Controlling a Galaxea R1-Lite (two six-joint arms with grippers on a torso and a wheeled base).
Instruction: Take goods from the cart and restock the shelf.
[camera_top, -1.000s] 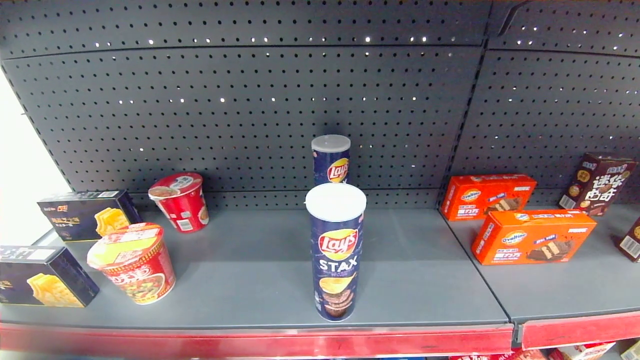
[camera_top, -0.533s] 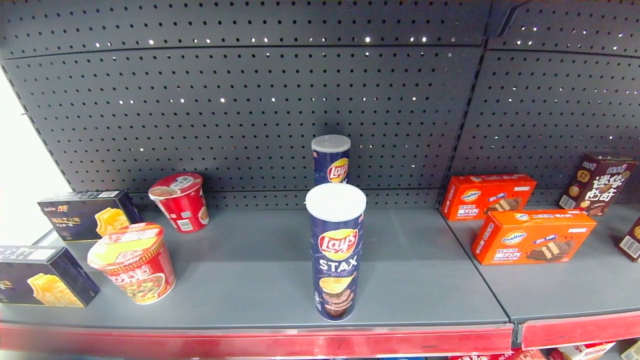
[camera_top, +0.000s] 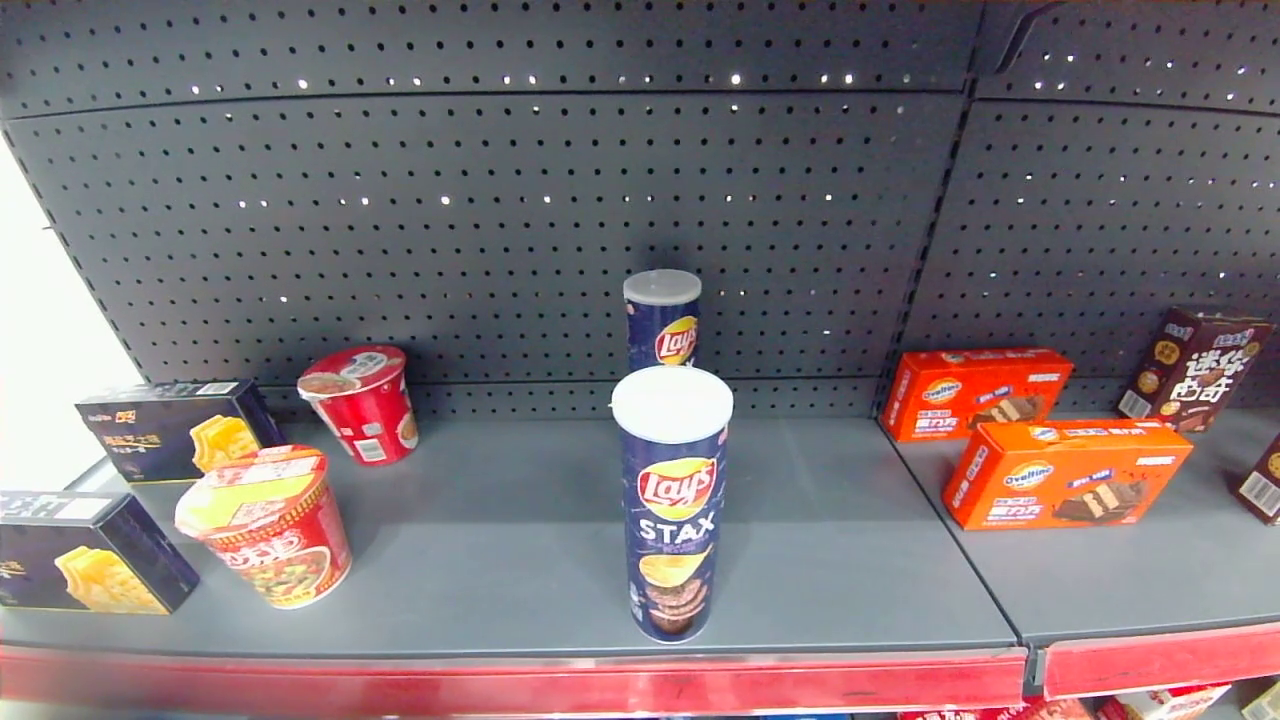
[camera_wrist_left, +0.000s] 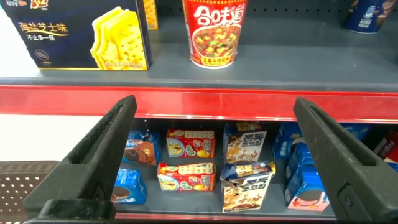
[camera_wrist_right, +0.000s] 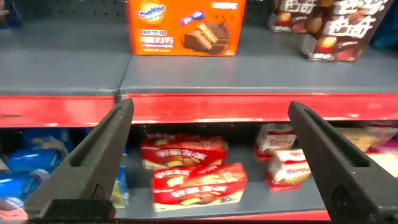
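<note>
On the grey shelf (camera_top: 480, 560) a tall blue chips can (camera_top: 672, 505) stands near the front edge, with a second chips can (camera_top: 661, 318) behind it at the pegboard. My left gripper (camera_wrist_left: 214, 155) is open and empty, held below and in front of the shelf's red edge (camera_wrist_left: 199, 102), under a red noodle cup (camera_wrist_left: 214, 32) and a dark cracker box (camera_wrist_left: 81, 34). My right gripper (camera_wrist_right: 214, 155) is open and empty too, before the red edge (camera_wrist_right: 249, 107), below an orange wafer box (camera_wrist_right: 186, 26).
On the shelf's left stand two red noodle cups (camera_top: 272, 525) (camera_top: 362, 402) and two dark cracker boxes (camera_top: 85, 550). Two orange boxes (camera_top: 1065, 470) and brown boxes (camera_top: 1195, 368) lie on the right. A lower shelf holds packed snack boxes (camera_wrist_left: 189, 177) (camera_wrist_right: 193, 177).
</note>
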